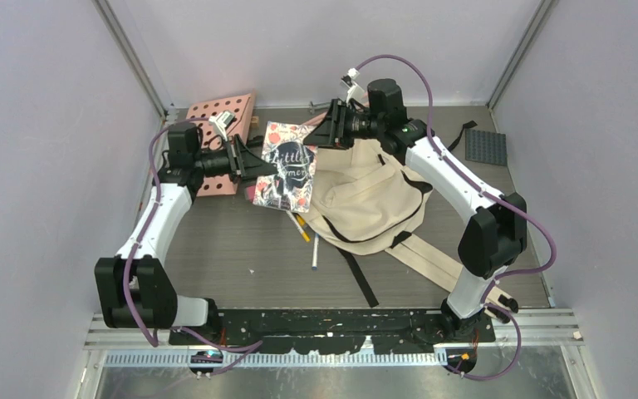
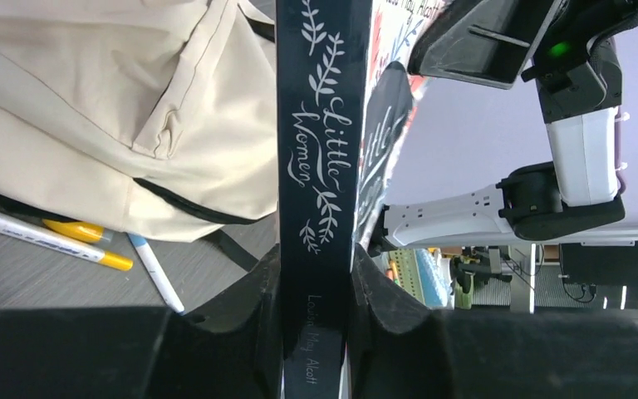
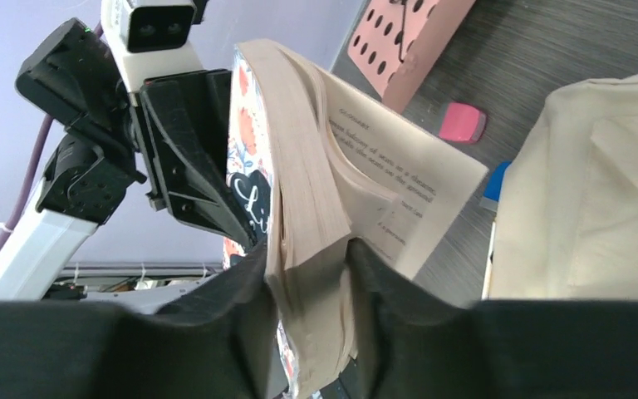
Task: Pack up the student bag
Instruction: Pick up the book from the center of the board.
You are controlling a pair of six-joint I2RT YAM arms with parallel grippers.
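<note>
As the student bag point(image 1: 365, 199) lies slumped on the table point(image 1: 233, 249), just beside and below the right gripper point(image 3: 307, 249), it is touched by neither set of fingers. Its black zipper line is visible, but whether the mouth is undone cannot be told from any view.

A paperback book point(image 1: 287, 166), titled Little Women, appears to be raised off the table between the two grippers, just off the bag's left edge. The dark spine is pinched near its lower end by the left gripper point(image 2: 314, 258), with the fingers point(image 2: 253, 291) pressed against both of its sides. The page block is pinched from the opposite edge by the right gripper's fingers point(image 3: 233, 291). One cover and a few leaves fall outside that grip and are splayed open.

The two-sided hold is judged to be meant to steady the book, or to pass it from one arm to the other, on its way to the bag. The loose leaves are noted as a snagging risk at the bag's opening.

Beyond the left fingers, at the bag's lower edge, yellow markers point(image 2: 50, 237) and a white pen point(image 2: 154, 270) lie on the table. These are judged to be items not yet packed. Past the right fingers, a pink eraser point(image 3: 463, 122) is seen near the bag, with a pink pegboard point(image 3: 407, 41) farther off.
</note>
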